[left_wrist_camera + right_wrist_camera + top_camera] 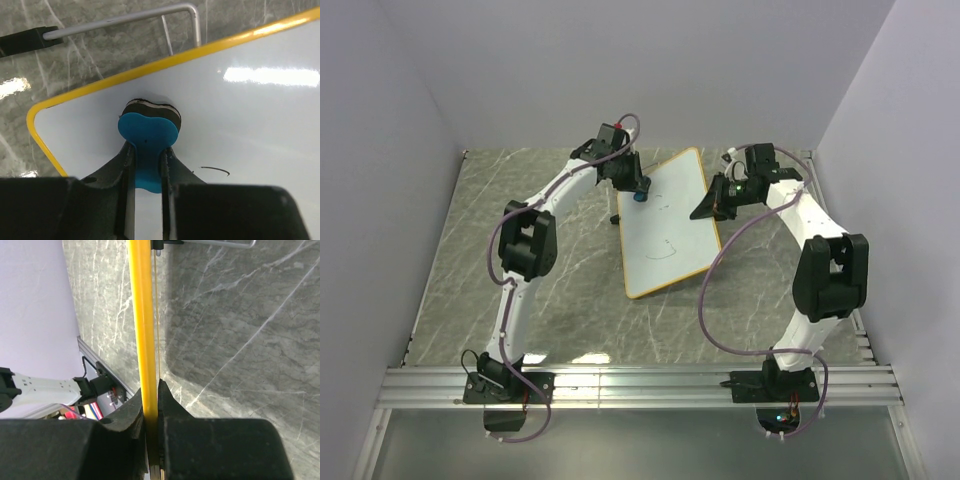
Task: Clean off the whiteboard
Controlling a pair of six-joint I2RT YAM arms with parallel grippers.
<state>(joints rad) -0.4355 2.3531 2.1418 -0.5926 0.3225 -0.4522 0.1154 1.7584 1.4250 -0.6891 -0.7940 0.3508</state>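
The whiteboard [665, 235], white with a yellow-orange frame, lies slanted on the marble table with faint black marks [665, 248] on it. My left gripper [638, 190] is over its far left corner, shut on the narrow waist of a blue eraser [148, 131]. The eraser's dark felt face presses on the whiteboard [250, 125] near the rounded corner. A short black stroke [216, 170] lies just right of it. My right gripper [151, 390] is shut on the board's yellow frame edge [141, 315], at the board's right side [712, 205].
A bent metal wire stand [125, 17] with a black clip [22, 42] sticks out beyond the board's far edge. Plain walls close in the table on three sides. An aluminium rail [640, 385] runs along the near edge by the arm bases.
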